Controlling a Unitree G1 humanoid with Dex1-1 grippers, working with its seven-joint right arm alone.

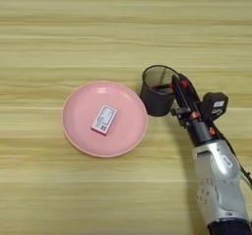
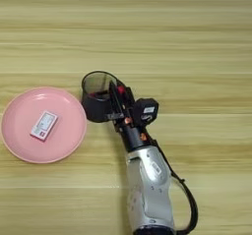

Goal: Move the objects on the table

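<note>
Hand (image 1: 178, 83) at mesh cup (image 1: 156, 99) rim; red showing by fingers.

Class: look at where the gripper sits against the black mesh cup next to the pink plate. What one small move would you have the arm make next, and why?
Probably stay shut and lift straight up. The right gripper is at the rim of the mesh cup, with something red at its fingers and red showing inside the cup. Rising vertically should avoid tipping the cup toward the pink plate beside it.

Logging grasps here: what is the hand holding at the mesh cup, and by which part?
It cannot be told: the hand is at the mesh cup rim, with red showing by its fingers, but no clear grip.
</note>
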